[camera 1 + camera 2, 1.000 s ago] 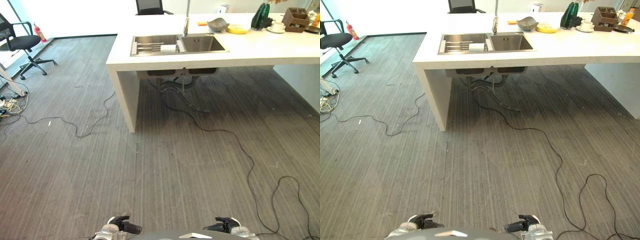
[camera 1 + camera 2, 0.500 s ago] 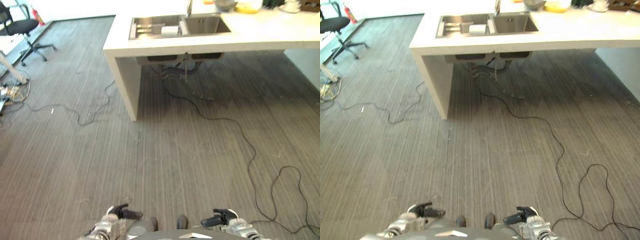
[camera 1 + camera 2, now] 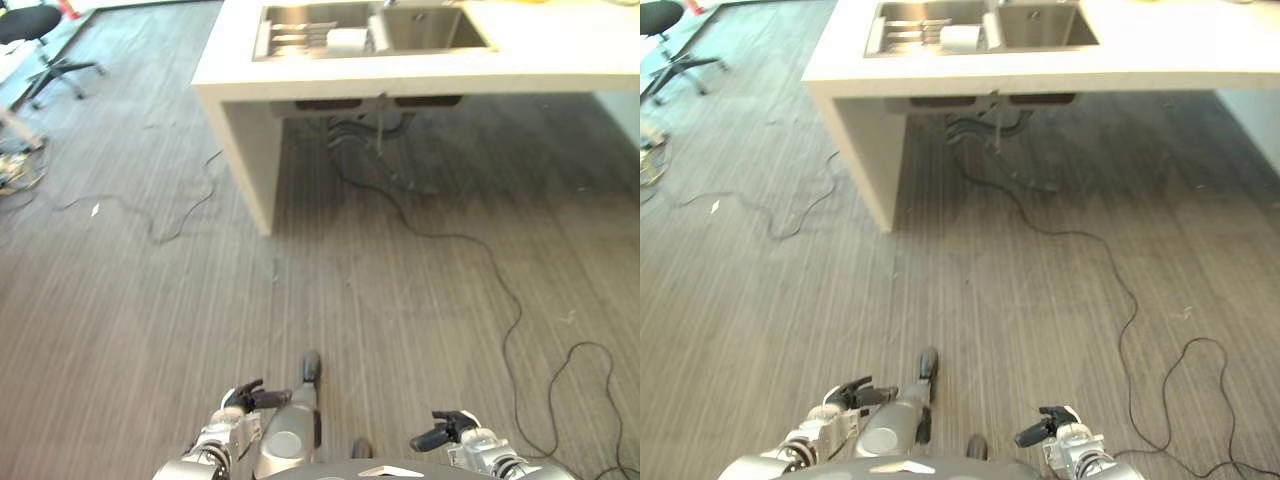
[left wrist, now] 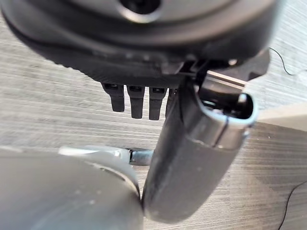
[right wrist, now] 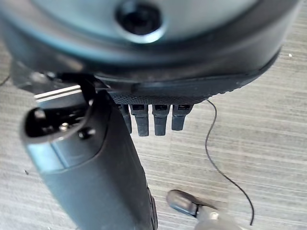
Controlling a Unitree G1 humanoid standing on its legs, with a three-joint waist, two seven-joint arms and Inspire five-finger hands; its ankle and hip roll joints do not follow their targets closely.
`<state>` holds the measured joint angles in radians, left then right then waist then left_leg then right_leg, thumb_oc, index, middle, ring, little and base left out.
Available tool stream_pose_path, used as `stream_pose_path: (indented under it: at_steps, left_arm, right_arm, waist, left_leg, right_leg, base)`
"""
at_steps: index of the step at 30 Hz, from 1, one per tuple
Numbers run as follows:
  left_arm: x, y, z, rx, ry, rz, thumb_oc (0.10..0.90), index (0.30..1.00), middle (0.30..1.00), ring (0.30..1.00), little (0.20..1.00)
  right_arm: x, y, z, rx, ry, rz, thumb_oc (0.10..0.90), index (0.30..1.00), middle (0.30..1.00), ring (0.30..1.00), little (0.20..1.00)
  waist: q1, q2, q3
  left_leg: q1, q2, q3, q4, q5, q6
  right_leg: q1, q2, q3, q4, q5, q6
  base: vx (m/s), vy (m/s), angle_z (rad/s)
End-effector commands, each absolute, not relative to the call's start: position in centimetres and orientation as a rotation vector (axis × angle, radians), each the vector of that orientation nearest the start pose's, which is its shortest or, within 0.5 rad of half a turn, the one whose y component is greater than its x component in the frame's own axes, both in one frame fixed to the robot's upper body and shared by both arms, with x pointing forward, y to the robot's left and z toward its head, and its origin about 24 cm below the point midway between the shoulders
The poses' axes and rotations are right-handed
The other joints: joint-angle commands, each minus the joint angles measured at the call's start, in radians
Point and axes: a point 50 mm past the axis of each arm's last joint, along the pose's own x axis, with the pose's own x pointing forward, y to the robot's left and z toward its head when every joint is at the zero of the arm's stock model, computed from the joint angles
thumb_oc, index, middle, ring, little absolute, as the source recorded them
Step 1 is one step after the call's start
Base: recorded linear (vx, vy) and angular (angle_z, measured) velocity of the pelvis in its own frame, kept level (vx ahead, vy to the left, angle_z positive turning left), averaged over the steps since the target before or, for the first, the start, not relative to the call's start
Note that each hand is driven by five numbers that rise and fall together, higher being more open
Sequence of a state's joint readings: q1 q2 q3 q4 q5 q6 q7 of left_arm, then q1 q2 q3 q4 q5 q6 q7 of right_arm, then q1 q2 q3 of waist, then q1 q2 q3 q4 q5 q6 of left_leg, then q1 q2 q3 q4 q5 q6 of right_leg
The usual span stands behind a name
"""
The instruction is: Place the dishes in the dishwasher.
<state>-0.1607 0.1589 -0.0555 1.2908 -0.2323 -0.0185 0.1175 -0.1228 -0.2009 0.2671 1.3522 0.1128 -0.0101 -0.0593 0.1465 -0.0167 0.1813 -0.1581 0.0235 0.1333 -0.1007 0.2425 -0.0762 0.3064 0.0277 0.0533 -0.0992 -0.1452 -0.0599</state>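
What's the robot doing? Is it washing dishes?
Not yet. The robot is walking across the grey floor, some way back from a white counter with a double steel sink. Its left hand and right hand hang low by its sides, fingers relaxed, holding nothing. No dish is in either hand, so the job hasn't really started.

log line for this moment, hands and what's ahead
left hand: open, holding nothing | right hand: open, holding nothing | ahead: white counter with sink | floor: grey carpet
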Motion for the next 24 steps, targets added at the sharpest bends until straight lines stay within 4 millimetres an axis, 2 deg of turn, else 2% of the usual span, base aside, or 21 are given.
stream_pose_path:
  at_steps: [1,2,3,4,5,6,7,8,9,10,11,12,13,14,15,16,17,18,21,22,24]
  left_arm:
    - [15.1,22.7,-14.4,0.197,1.018,0.286,0.8,0.9,0.9,0.9,0.9]
    - [18.3,22.8,-12.7,0.225,0.881,0.279,0.8,0.9,0.9,0.9,0.9]
    - [18.3,22.8,-12.7,0.226,0.881,0.279,0.8,0.9,0.9,0.9,0.9]
    - [20.2,22.7,-11.5,0.248,0.792,0.274,0.8,0.9,0.9,0.9,0.9]
    - [26.2,22.9,-5.8,0.259,0.471,0.312,0.8,0.9,0.9,0.9,0.9]
    - [26.2,22.8,-5.9,0.259,0.472,0.311,0.8,0.9,0.9,0.9,0.9]
    - [26.8,22.3,-1.6,0.198,0.2,0.367,0.8,0.9,0.9,0.9,0.9]
    - [26.7,22.2,-1.7,0.198,0.201,0.367,0.8,0.9,0.9,0.9,0.9]
    - [27.9,22.5,2.6,0.2,0.011,0.388,0.8,0.9,0.9,0.9,0.9]
    - [27.8,22.5,2.6,0.2,0.012,0.389,0.8,0.9,0.9,0.9,0.9]
    - [28.5,22.6,5.6,0.233,-0.128,0.419,0.8,0.9,0.9,0.9,0.9]
    - [28.9,22.4,6.9,0.239,-0.19,0.441,0.8,0.9,0.9,0.9,0.9]
    - [28.9,22.4,6.9,0.238,-0.19,0.441,0.8,0.9,0.9,0.9,0.9]
    - [29.7,21.8,10.2,0.217,-0.333,0.454,0.8,0.9,0.9,0.9,0.9]
    - [29.7,21.8,10.2,0.217,-0.333,0.455,0.8,0.9,0.9,0.9,0.9]
    - [30.0,21.3,13.0,0.187,-0.46,0.448,0.8,0.9,0.9,0.9,0.9]
    - [29.9,21.3,13.0,0.187,-0.46,0.448,0.8,0.9,0.9,0.9,0.9]
    - [29.5,19.8,16.7,0.182,-0.634,0.368,0.8,0.9,0.9,0.9,0.9]
    - [28.9,19.5,17.8,0.267,-0.703,0.341,0.8,0.9,0.9,0.9,0.9]
    - [28.2,19.1,18.6,0.308,-0.756,0.316,0.8,0.9,0.9,0.9,0.9]
    - [28.0,19.1,18.7,0.308,-0.764,0.316,0.8,0.9,0.9,0.9,0.9]
  right_arm:
    - [13.1,-20.8,-15.7,-0.322,1.132,0.006,0.8,0.9,0.9,0.9,0.9]
    - [13.0,-20.4,-15.8,-0.312,1.127,0.017,0.8,0.9,0.9,0.9,0.9]
    - [13.0,-20.4,-15.8,-0.312,1.127,0.018,0.8,0.9,0.9,0.9,0.9]
    - [13.1,-20.3,-15.8,-0.311,1.122,0.019,0.8,0.9,0.9,0.9,0.9]
    - [14.5,-19.9,-15.3,-0.308,1.08,0.005,0.8,0.9,0.9,0.9,0.9]
    - [14.5,-19.9,-15.3,-0.309,1.082,0.004,0.8,0.9,0.9,0.9,0.9]
    - [14.1,-19.7,-15.3,-0.229,1.037,-0.071,0.8,0.9,0.9,0.9,0.9]
    - [14.0,-19.7,-15.3,-0.229,1.038,-0.071,0.8,0.9,0.9,0.9,0.9]
    - [13.7,-19.5,-15.3,-0.198,1.029,-0.097,0.8,0.9,0.9,0.9,0.9]
    - [13.7,-19.5,-15.3,-0.199,1.029,-0.097,0.8,0.9,0.9,0.9,0.9]
    - [13.2,-20.0,-15.4,-0.183,1.036,-0.136,0.8,0.9,0.9,0.9,0.9]
    - [12.6,-20.1,-15.6,-0.177,1.047,-0.143,0.8,0.9,0.9,0.9,0.9]
    - [12.6,-20.1,-15.6,-0.177,1.046,-0.143,0.8,0.9,0.9,0.9,0.9]
    - [11.8,-20.2,-15.7,-0.139,1.054,-0.185,0.8,0.9,0.9,0.9,0.9]
    - [11.8,-20.2,-15.7,-0.139,1.054,-0.185,0.8,0.9,0.9,0.9,0.9]
    - [12.2,-21.0,-15.5,-0.123,1.042,-0.227,0.8,0.9,0.9,0.9,0.9]
    - [12.2,-21.0,-15.5,-0.122,1.043,-0.227,0.8,0.9,0.9,0.9,0.9]
    - [10.9,-20.8,-15.9,-0.157,1.087,-0.186,0.8,0.9,0.9,0.9,0.9]
    - [9.8,-20.8,-16.2,-0.154,1.11,-0.184,0.8,0.9,0.9,0.9,0.9]
    - [9.1,-20.5,-16.5,-0.154,1.143,-0.165,0.8,0.9,0.9,0.9,0.9]
    - [9.3,-20.4,-16.4,-0.169,1.141,-0.15,0.8,0.9,0.9,0.9,0.9]
  waist:
    - [0.015,-0.042,-0.055]
    - [0.005,-0.061,-0.071]
    - [0.005,-0.063,-0.072]
    - [0.0,-0.071,-0.079]
    - [-0.01,-0.077,-0.093]
    - [-0.012,-0.082,-0.094]
    - [-0.021,-0.067,-0.064]
    - [-0.023,-0.072,-0.064]
    - [-0.062,-0.033,-0.018]
    - [-0.062,-0.029,-0.019]
    - [-0.095,-0.006,0.001]
    - [-0.115,-0.003,0.008]
    - [-0.117,0.001,0.006]
    - [-0.156,0.002,0.015]
    - [-0.159,0.007,0.015]
    - [-0.181,-0.008,0.004]
    - [-0.184,-0.004,0.005]
    - [-0.206,-0.02,-0.008]
    - [-0.22,-0.021,-0.02]
    - [-0.217,-0.03,-0.042]
    - [-0.215,-0.029,-0.047]
  left_leg:
    - [-0.058,-0.018,0.004,0.024,-0.009,0.032]
    - [-0.025,-0.043,0.02,0.021,-0.038,0.05]
    - [-0.026,-0.044,0.021,0.021,-0.039,0.051]
    - [-0.007,-0.055,0.024,0.018,-0.058,0.059]
    - [0.038,-0.059,0.026,0.013,-0.098,0.076]
    - [0.039,-0.066,0.025,0.014,-0.104,0.077]
    - [0.103,-0.051,0.01,0.013,-0.148,0.093]
    - [0.105,-0.058,0.008,0.013,-0.153,0.094]
    - [0.173,-0.038,-0.013,0.013,-0.177,0.11]
    - [0.171,-0.034,-0.014,0.013,-0.175,0.109]
    - [0.217,-0.024,-0.046,0.013,-0.202,0.11]
    - [0.236,-0.03,-0.064,0.013,-0.211,0.105]
    - [0.233,-0.026,-0.066,0.013,-0.209,0.104]
    - [0.274,-0.036,-0.092,0.013,-0.234,0.089]
    - [0.272,-0.031,-0.096,0.013,-0.231,0.087]
    - [0.293,-0.048,-0.118,0.013,-0.253,0.064]
    - [0.297,-0.043,-0.122,0.013,-0.258,0.063]
    - [0.322,-0.051,-0.162,0.013,-0.297,0.048]
    - [0.347,-0.043,-0.171,0.013,-0.325,0.04]
    - [0.362,-0.049,-0.183,0.013,-0.335,0.038]
    - [0.373,-0.045,-0.176,0.013,-0.339,0.034]
  right_leg:
    - [0.077,-0.049,-0.011,0.102,-0.036,0.129]
    - [0.052,-0.06,-0.003,0.19,0.043,0.161]
    - [0.052,-0.061,-0.002,0.191,0.041,0.161]
    - [0.035,-0.063,0.001,0.236,0.088,0.182]
    - [-0.03,-0.057,-0.006,0.41,0.225,0.245]
    - [-0.029,-0.063,-0.01,0.415,0.217,0.246]
    - [-0.135,-0.049,-0.063,0.633,0.348,0.299]
    - [-0.133,-0.056,-0.064,0.639,0.34,0.3]
    - [-0.25,-0.076,-0.134,0.839,0.357,0.294]
    - [-0.252,-0.072,-0.135,0.837,0.362,0.293]
    - [-0.347,-0.066,-0.149,0.901,0.272,0.267]
    - [-0.395,-0.061,-0.148,0.864,0.239,0.255]
    - [-0.395,-0.057,-0.152,0.859,0.245,0.253]
    - [-0.446,-0.07,-0.167,0.692,0.142,0.222]
    - [-0.443,-0.066,-0.173,0.682,0.15,0.22]
    - [-0.458,-0.087,-0.153,0.425,0.126,0.204]
    - [-0.443,-0.083,-0.158,0.407,0.128,0.204]
    - [-0.447,-0.091,-0.078,0.196,0.163,0.21]
    - [-0.454,-0.103,-0.044,0.131,0.222,0.228]
    - [-0.433,-0.121,-0.052,0.097,0.256,0.225]
    - [-0.414,-0.124,-0.067,0.084,0.268,0.221]
  base:
    - [0.52,0.197,-0.32]
    - [0.25,0.1,-0.15]
    - [0.34,0.145,0.01]
    - [0.33,0.147,0.22]
    - [0.34,0.146,0.25]
    - [0.4,0.206,0.22]
    - [0.19,0.107,-0.01]
    - [0.36,0.243,-0.14]
    - [0.2,0.137,-0.14]
    - [0.43,0.201,0.45]
    - [0.39,0.079,0.75]
    - [0.39,0.079,0.64]
    - [0.46,-0.016,0.28]
    - [0.3,-0.034,0.16]
    - [0.59,-0.126,0.52]
    - [0.3,-0.095,0.67]
    - [0.6,-0.214,1.03]
    - [0.34,-0.118,0.86]
    - [0.33,-0.131,0.72]
    - [0.27,-0.137,0.47]
    - [0.26,-0.151,0.59]
